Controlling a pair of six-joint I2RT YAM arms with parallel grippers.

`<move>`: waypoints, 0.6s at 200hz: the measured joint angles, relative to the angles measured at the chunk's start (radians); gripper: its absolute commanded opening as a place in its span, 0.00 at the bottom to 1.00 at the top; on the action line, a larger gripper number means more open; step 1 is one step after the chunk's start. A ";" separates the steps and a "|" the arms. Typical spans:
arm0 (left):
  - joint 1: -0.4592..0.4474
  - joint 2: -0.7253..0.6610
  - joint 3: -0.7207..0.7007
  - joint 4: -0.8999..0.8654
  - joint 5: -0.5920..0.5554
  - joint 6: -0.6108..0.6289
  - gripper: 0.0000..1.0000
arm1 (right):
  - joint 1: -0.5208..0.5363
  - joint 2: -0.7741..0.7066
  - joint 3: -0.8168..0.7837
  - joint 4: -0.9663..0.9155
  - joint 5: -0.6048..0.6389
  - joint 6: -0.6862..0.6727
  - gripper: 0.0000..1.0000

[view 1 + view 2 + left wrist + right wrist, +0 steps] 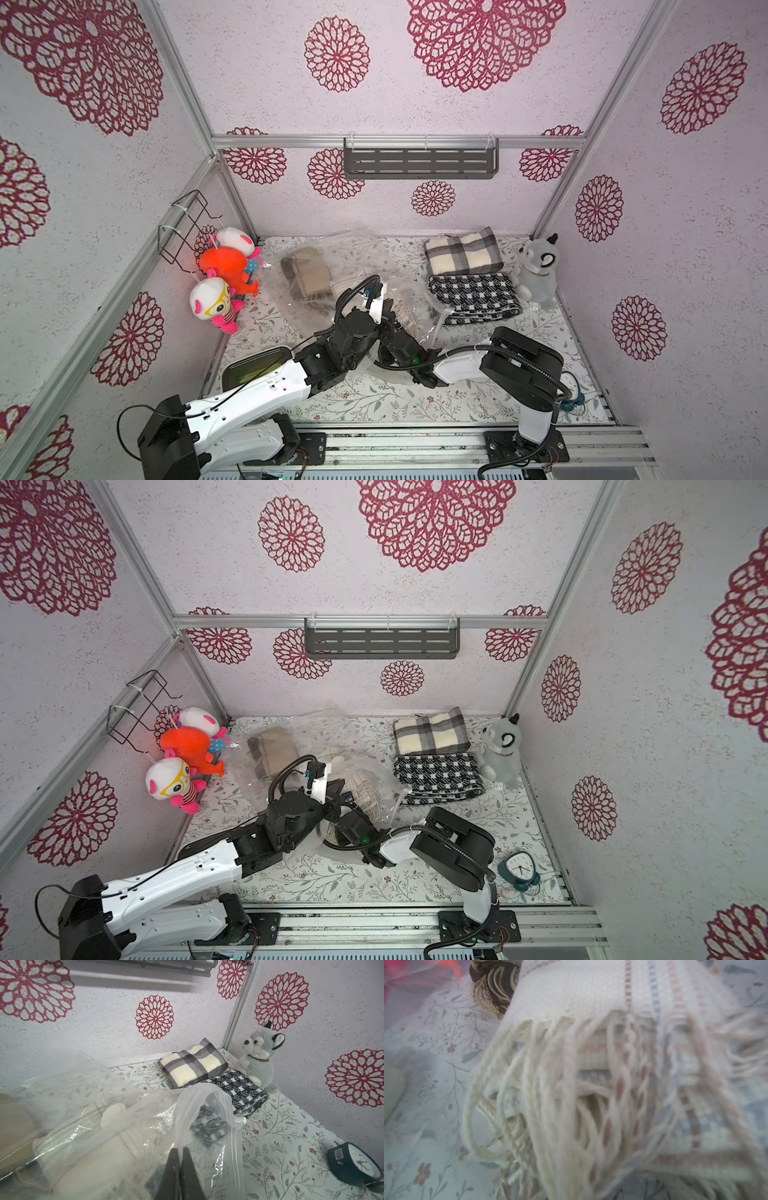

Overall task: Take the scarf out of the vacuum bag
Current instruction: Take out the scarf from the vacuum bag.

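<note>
Overhead scene of a floral-papered table (374, 399) inside a walled cell. The vacuum bag (415, 286), clear and crinkled, sprawls across the middle of the table towards the back edge. Its round white valve cap (113, 1113) faces up and its zip edge (235, 1147) is turned towards the front right. Inside lies the scarf (591, 1001), cream with thin pink and blue stripes, folded, with its twisted fringe (512, 1095) spilling towards the mouth. My left tool (179, 1157) has its jaws pressed together, with what looks like the bag's upper film pinched between them. My right tool (390, 332) sits low at the mouth, partly hidden under the left arm. It is closed, but I cannot tell whether it has any fringe or cloth. A brown and beige scarf (307, 272) lies under clear plastic nearer the back left corner (whether it is in the same bag, I cannot say). Two more folded scarves, a grey plaid scarf (461, 251) and a black and white scarf (473, 297), lie loose by the back right corner. I judge the cream scarf soft, light and limp. I would take the woven fold just behind the fringe, since loose strands could slip or snag. The bag seems slick and light, so it would likely drag along unless held back.
</note>
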 measured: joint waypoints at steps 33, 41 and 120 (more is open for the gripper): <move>0.000 0.012 -0.010 0.010 0.000 -0.015 0.00 | 0.031 -0.070 -0.084 0.019 0.025 -0.001 0.00; 0.000 0.014 -0.011 0.014 0.000 -0.018 0.00 | 0.040 -0.093 -0.101 0.011 0.031 -0.002 0.00; -0.002 -0.006 -0.077 0.052 -0.005 -0.036 0.00 | 0.052 -0.166 -0.183 0.058 0.024 -0.005 0.66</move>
